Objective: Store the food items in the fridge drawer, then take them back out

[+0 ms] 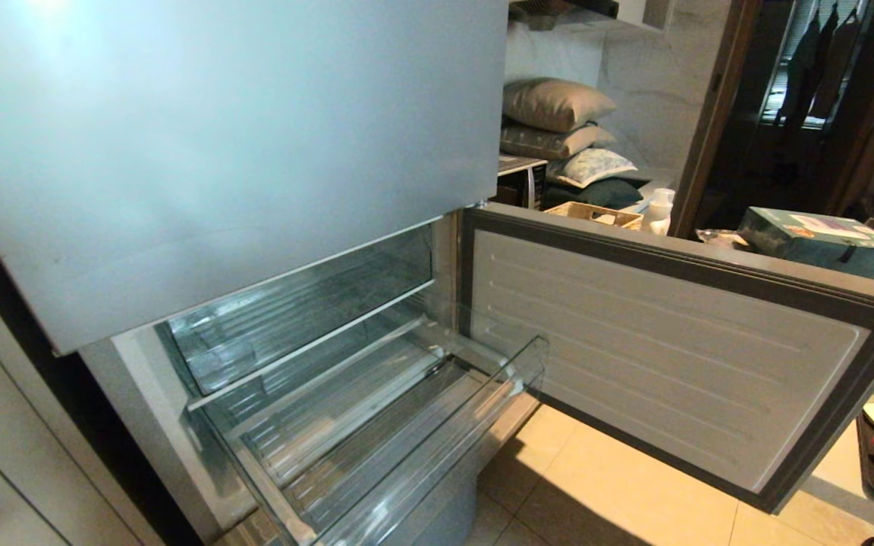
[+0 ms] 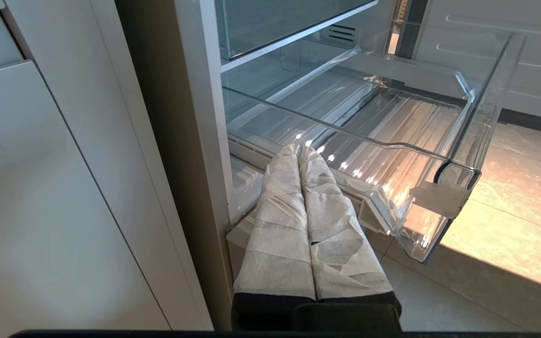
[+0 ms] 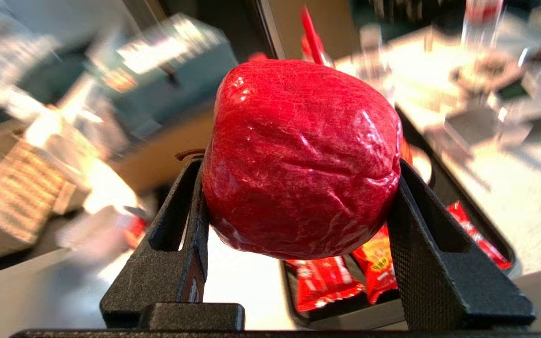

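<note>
In the right wrist view a glossy red apple-like fruit (image 3: 298,150), one of the food items, is clamped between the two black fingers of my right gripper (image 3: 299,163), held up above a table. The fridge drawer (image 1: 444,447) is a clear ribbed bin pulled out of the open lower compartment, and nothing lies in it. My left gripper (image 2: 298,149), its fingers wrapped in white cloth, is shut and empty, low beside the fridge frame and pointing at the drawer (image 2: 477,126). Neither arm shows in the head view.
The fridge's lower door (image 1: 672,356) stands swung open to the right. A black tray (image 3: 500,263) with red snack packets (image 3: 327,281) sits on the table below the fruit. A teal box (image 1: 824,239) lies beyond the door. White cabinets (image 2: 40,188) flank the fridge's left.
</note>
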`<state>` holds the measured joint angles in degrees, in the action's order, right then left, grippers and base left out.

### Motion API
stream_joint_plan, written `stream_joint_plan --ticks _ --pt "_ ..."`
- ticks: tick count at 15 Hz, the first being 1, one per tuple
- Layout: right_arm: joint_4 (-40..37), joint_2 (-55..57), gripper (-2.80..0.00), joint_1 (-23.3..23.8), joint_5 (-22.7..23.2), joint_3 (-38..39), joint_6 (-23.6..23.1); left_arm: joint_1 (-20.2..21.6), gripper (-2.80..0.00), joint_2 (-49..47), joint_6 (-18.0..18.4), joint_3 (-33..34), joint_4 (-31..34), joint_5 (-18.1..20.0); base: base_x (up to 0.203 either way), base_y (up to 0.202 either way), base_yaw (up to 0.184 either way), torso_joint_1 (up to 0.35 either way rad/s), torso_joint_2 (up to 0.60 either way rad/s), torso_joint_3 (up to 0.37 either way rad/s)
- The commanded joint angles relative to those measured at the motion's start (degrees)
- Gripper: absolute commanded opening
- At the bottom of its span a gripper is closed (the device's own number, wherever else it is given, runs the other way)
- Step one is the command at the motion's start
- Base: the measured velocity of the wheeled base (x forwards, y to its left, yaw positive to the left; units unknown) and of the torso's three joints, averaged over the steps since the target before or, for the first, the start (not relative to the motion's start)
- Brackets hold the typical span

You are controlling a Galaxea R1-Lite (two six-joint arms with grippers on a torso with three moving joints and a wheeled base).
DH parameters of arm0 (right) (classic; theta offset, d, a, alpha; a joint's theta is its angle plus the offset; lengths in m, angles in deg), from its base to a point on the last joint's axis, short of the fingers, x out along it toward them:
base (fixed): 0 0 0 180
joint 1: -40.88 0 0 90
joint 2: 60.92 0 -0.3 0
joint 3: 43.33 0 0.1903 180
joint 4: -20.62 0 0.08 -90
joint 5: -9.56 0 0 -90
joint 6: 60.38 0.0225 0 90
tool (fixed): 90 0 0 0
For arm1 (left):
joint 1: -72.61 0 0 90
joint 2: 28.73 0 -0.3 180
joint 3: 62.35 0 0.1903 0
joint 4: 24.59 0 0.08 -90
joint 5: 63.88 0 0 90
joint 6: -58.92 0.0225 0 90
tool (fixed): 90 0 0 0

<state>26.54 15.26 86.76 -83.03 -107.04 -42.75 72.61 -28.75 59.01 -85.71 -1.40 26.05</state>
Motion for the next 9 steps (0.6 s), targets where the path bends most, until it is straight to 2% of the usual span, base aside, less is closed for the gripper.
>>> stream_joint_plan --ticks 1,3,5,9 --pt "1.3 13.8 -2.8 3.6 3.9 -2.0 0.0 0.0 -2.8 -0.1 0.0 0.1 -0.1 0.0 0.0 0.0 0.0 0.0 0.0 0.0" --pt "1.6 19.9 -2.8 4.7 7.2 -4.3 -0.4 0.0 -2.8 -0.1 0.0 0.1 0.0 0.0 0.0 0.0 0.0 0.0 0.0 0.0" --pt "1.6 26.0 -2.8 5.0 9.1 -6.7 -2.9 0.0 -2.8 -0.1 0.0 0.1 -0.1 0.0 0.0 0.0 0.0 0.0 0.0 0.0" --pt "1.4 35.8 -2.8 5.1 13.2 -14.8 -5.4 0.0 -2.8 -0.1 0.0 0.1 0.0 0.0 0.0 0.0 0.0 0.0 0.0 0.0"
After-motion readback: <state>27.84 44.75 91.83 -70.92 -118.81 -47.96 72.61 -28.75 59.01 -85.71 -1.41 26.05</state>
